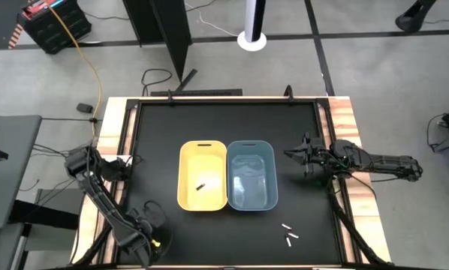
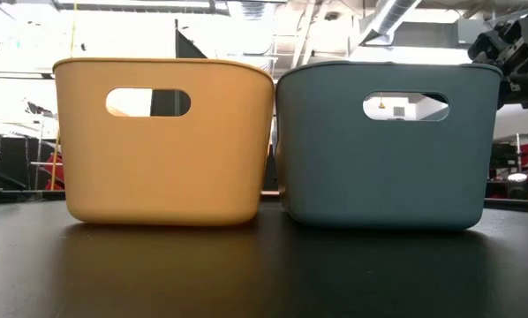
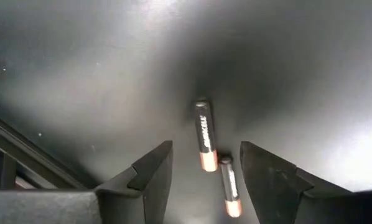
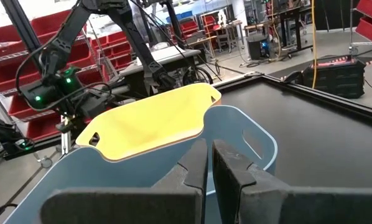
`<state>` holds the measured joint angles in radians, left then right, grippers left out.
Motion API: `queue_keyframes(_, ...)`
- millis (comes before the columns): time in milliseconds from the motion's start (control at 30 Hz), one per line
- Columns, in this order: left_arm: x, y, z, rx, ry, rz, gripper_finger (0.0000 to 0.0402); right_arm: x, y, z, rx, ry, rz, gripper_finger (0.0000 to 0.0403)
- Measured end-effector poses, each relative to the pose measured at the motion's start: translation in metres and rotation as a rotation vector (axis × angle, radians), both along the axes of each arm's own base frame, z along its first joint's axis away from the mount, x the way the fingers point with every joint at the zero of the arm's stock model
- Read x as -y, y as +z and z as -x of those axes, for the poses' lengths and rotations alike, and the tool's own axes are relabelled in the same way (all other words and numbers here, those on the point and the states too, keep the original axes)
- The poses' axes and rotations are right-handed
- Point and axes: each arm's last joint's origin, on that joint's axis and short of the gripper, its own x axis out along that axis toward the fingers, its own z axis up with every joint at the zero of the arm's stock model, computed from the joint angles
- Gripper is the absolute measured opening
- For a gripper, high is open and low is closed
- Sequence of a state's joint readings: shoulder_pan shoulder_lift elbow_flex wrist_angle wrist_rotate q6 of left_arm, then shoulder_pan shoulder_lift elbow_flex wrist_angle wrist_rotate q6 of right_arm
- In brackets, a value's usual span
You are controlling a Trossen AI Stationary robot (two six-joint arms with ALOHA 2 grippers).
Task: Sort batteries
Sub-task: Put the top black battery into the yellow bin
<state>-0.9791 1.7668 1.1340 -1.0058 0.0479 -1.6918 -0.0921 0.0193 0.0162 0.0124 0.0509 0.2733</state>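
Note:
Two dark batteries with coppery ends, one battery [image 3: 204,134] and another battery [image 3: 230,186], lie almost end to end on the black table. My left gripper [image 3: 206,179] is open over them near the table's near left corner [image 1: 151,219], one finger on each side, touching neither. One dark battery [image 1: 200,185] lies in the yellow bin [image 1: 188,169]. A few white batteries [image 1: 288,233] lie on the table toward the near right. My right gripper [image 4: 208,163] is shut and holds nothing; it hovers just right of the blue bin [image 1: 269,161], also seen high in the low view [image 2: 511,49].
The yellow bin [image 2: 162,146] and the blue bin [image 2: 388,150] stand side by side mid-table. Wooden rails [image 1: 343,112] frame the black mat. Bare mat lies between the bins and the near edge. The room beyond holds red shelving and cables.

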Motion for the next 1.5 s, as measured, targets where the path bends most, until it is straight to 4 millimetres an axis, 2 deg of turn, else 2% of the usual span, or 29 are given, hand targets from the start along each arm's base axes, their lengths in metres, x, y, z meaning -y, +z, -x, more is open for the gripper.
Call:
queue_keyframes(300,-0.006,-0.018,0.004,0.015,0.014,0.021,0.0181,0.0,0.0,0.0,0.001,-0.001,0.0,0.0043)
queue_keyframes(533,-0.007,-0.022,0.004,0.025,-0.016,0.029,0.0174,0.0,0.0,0.0,0.002,-0.004,0.001,0.0043)
queue_keyframes(633,-0.007,-0.022,0.004,0.035,-0.038,0.023,0.0157,0.0,0.0,0.0,0.002,-0.004,0.001,0.0043)
queue_keyframes(1000,-0.008,-0.024,0.003,0.081,-0.071,-0.01,0.005,0.0,0.0,0.0,0.002,-0.004,0.001,0.0043)
queue_keyframes(1133,-0.009,-0.024,0.003,0.1,-0.09,-0.036,0.0023,0.0,0.0,0.0,0.002,-0.004,0.001,0.0043)
queue_keyframes(1500,-0.013,-0.023,0.004,0.091,-0.105,-0.093,0.0016,0.0,0.0,0.0,0.002,-0.004,0.001,0.0043)
